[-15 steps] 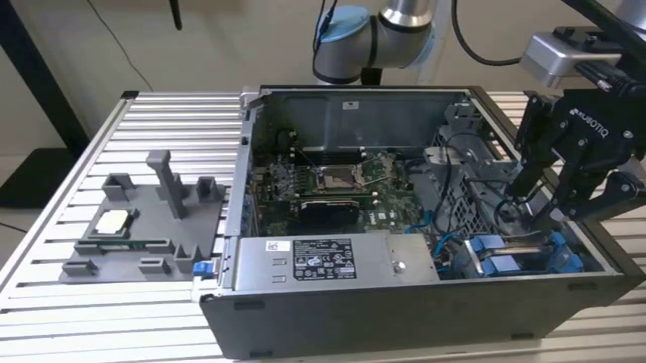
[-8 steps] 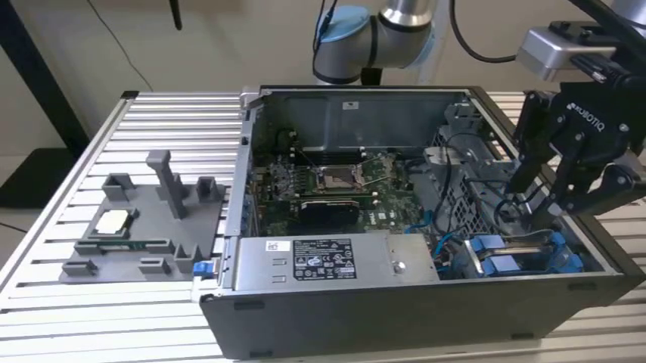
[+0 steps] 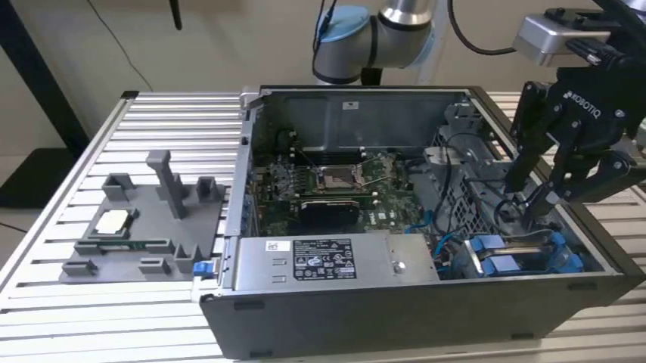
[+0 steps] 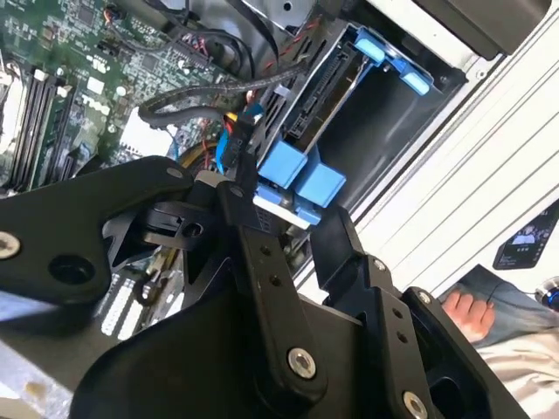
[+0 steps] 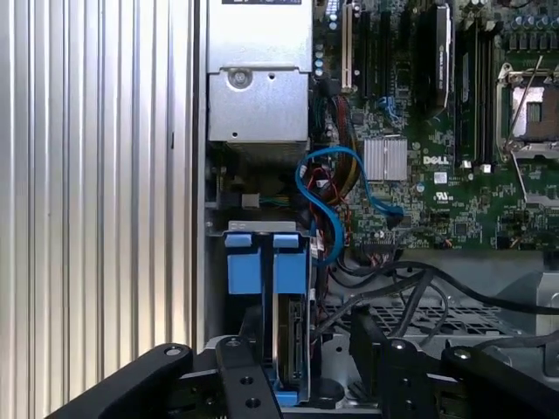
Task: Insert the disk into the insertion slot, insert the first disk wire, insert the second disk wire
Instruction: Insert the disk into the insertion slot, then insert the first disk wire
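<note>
The disk (image 5: 266,262), silver-grey in a bright blue carrier, stands on edge in its bay at a corner of the open computer case (image 3: 404,310), toward the exterior view's right. The case rests on a ribbed aluminium table (image 3: 162,121). The gripper (image 5: 306,349) is spread, with its fingers above the case.

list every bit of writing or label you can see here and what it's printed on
Dark rectangular printed label on the silver metal power supply box: print too small to read.
Small white sticker on the grey case's back wall: too small to read.
Black gripper: white maker's lettering on its body, not quoted.
Green motherboard: white maker's mark, not quoted; part codes too small to read.
</note>
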You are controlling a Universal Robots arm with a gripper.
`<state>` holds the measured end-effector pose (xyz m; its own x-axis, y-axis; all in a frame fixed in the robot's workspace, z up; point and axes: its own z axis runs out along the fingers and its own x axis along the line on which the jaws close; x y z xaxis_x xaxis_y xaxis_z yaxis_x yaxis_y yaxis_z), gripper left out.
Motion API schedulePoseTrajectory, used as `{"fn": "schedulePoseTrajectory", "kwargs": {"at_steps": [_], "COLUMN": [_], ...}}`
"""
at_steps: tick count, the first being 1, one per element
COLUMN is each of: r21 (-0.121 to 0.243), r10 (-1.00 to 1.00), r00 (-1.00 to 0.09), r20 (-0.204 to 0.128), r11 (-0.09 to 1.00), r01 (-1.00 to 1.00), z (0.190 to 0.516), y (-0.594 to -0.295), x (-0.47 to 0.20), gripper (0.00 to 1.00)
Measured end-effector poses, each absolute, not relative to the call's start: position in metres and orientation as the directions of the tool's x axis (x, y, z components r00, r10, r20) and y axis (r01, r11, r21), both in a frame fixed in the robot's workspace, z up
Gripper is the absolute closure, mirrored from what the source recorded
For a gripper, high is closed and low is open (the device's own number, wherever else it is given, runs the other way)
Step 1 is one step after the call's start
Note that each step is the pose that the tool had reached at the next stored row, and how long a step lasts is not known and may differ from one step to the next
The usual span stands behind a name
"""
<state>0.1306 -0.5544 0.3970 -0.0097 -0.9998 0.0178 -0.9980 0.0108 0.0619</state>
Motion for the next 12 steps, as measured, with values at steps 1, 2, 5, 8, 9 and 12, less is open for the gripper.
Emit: {"fn": "schedulePoseTrajectory", "kwargs": {"at_steps": [1,2,5,8,9,12], "r21": [0.062,0.062,0.062,0.062,0.062,0.061], "r10": [-1.0,-1.0,-1.0,-1.0,-1.0,-1.0], "r00": [-0.01,-0.01,-0.01,-0.01,-0.01,-0.01], "r20": [0.02,0.021,0.021,0.021,0.021,0.021], "r11": [0.011,0.011,0.011,0.011,0.011,0.011], "r01": [-0.998,-0.998,-0.998,-0.998,-0.998,-0.998], "z": [0.397,0.397,0.397,0.397,0.396,0.393], "y": [-0.551,-0.548,-0.537,-0.534,-0.534,-0.534], "x": [0.131,0.131,0.131,0.133,0.133,0.134], "gripper": [0.47,0.47,0.47,0.47,0.47,0.47]}}
